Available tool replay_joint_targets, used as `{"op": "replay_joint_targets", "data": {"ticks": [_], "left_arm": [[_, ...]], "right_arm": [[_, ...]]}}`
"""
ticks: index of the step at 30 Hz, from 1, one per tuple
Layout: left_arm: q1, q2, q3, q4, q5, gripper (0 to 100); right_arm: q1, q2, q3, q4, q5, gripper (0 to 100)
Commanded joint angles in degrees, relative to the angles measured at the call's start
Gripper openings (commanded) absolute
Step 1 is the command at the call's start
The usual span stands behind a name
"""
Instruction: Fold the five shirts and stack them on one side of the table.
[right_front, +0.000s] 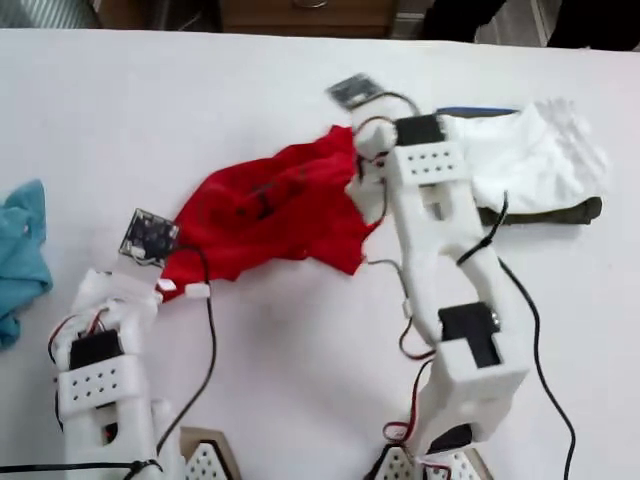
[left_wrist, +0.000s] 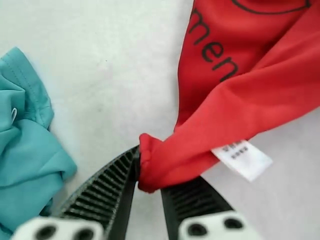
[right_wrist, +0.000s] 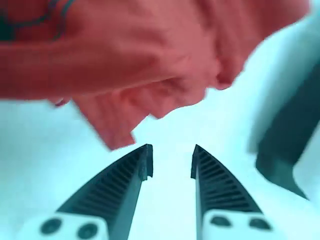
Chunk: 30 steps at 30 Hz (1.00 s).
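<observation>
Table (right_front: 200, 90): a white top carried the shirts, with both arms based at its near edge.
Red shirt (right_front: 270, 215): it lay crumpled across the middle of the table, stretched from the near left toward the far right, dark print on its upper face.
Left gripper (left_wrist: 150, 172): clenched on 1 bunched corner of the red shirt, the cloth pinched between the ribbed black pads just above the table near its near-left part.
Care tag (left_wrist: 242, 159): a small white tag hung from the red shirt just beside the pinched corner.
Right gripper (right_wrist: 171, 150): released, its 2 pads parted with bare table between them and nothing held; it sat at the red shirt's far-right end, with the cloth just beyond the tips.
Teal shirt (right_front: 22, 250): heaped loosely at the left edge of the table, apart from the red shirt and near the left gripper.
White shirt (right_front: 530, 155): a rumpled bundle toward the far right of the table, beside the right arm's wrist.
Dark shirt (right_front: 560, 213): it lay under the white shirt, its near edge showing as a flat strip.
Blue cloth (right_front: 475, 111): a thin edge showed at the far side of the white shirt; what it was could not be told.
</observation>
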Motion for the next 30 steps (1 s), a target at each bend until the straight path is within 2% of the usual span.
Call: {"op": "replay_joint_targets", "data": {"ticks": [1,12,25,30], "left_arm": [[0.88,-0.70,-0.57,-1.14,0.18,3],[0.62,-0.70,-0.57,-1.14,0.26,3],[0.88,-0.70,-0.57,-1.14,0.44,3],[0.62,-0.70,-0.57,-1.05,0.53,3]], "right_arm": [[-3.56,-6.02,1.76,1.98,3.16,13.4],[-5.41,-7.52,22.86,-13.32,4.57,13.4],[-7.52,-7.08,28.22,-20.97,4.13,13.4],[-6.99,-1.80,27.08,-22.20,4.31,13.4]]}}
